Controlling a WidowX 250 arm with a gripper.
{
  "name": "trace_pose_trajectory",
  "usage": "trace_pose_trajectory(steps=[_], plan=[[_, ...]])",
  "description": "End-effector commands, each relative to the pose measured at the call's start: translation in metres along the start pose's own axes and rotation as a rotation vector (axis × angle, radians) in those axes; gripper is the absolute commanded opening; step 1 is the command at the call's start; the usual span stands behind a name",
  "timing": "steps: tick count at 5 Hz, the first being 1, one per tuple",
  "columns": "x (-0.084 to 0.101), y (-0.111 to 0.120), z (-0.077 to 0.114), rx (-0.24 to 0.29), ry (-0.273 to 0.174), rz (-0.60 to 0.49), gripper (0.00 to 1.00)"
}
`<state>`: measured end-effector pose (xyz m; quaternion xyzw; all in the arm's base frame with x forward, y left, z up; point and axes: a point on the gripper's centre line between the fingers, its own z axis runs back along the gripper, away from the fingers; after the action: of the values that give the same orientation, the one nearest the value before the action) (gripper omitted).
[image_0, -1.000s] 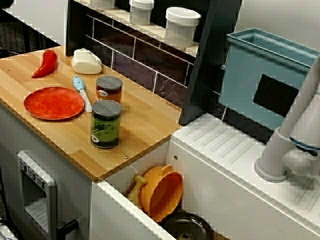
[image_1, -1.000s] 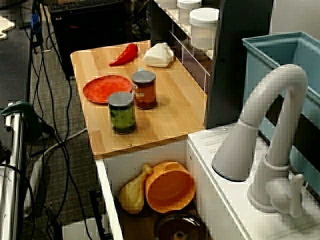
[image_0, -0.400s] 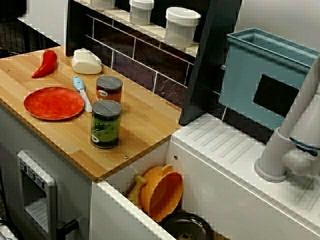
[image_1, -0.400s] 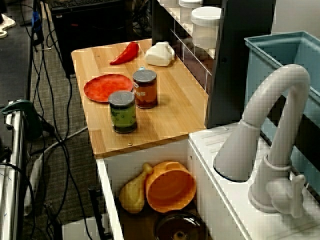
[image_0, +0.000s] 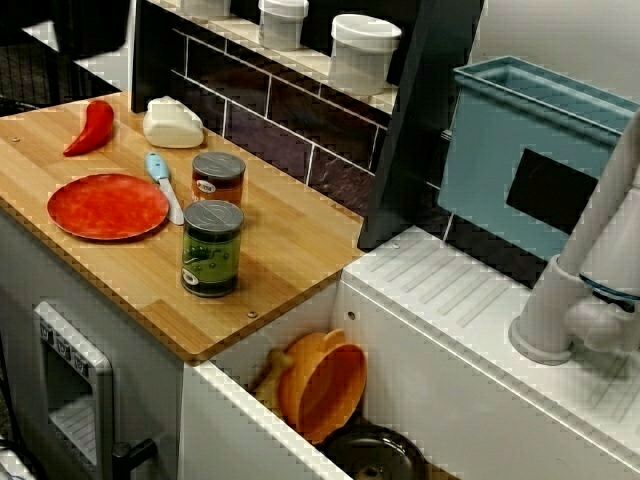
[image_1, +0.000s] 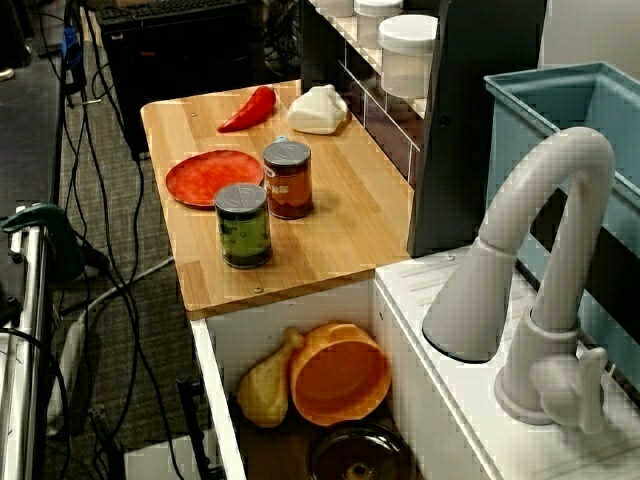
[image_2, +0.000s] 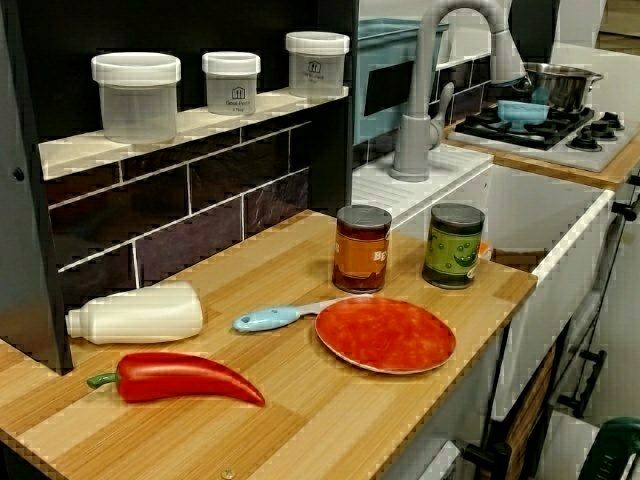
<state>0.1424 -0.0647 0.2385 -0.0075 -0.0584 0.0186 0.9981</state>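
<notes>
Two cans stand upright on the wooden worktop (image_0: 290, 240) in the high view over the worktop. The green can (image_0: 211, 249) is nearer the front edge and the orange can (image_0: 218, 179) is just behind it, not touching. Left of them lies a red plate (image_0: 107, 206), with a blue-handled knife (image_0: 163, 185) between the plate and the orange can. At the far left lie a red pepper (image_0: 91, 127) and a white bottle (image_0: 172, 123) on its side. An orange bowl (image_0: 325, 388) leans in the sink below.

In the view from behind the faucet (image_1: 540, 260), the green can stands near the worktop's near edge, the orange can just beyond it, and the plate to their left. The bowl sits beside a toy chicken leg (image_1: 262, 385).

In the low view along the worktop, the pepper lies nearest with the bottle behind it. The knife's blade reaches the plate's rim, and both cans stand beyond the plate. Three jars (image_2: 136, 95) line the shelf.

I cannot tell from any of the three views how the gripper's jaws stand.
</notes>
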Motion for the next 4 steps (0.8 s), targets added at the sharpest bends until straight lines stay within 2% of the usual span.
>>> trace_pose_trajectory(steps=[1, 2, 3, 4], plan=[[0.017, -0.047, -0.032, 0.220, -0.098, 0.013, 1.00], [0.028, -0.054, -0.047, 0.249, -0.103, 0.040, 1.00], [0.037, -0.051, -0.052, 0.250, -0.129, 0.115, 1.00], [0.040, -0.058, -0.060, 0.253, -0.156, 0.131, 1.00]])
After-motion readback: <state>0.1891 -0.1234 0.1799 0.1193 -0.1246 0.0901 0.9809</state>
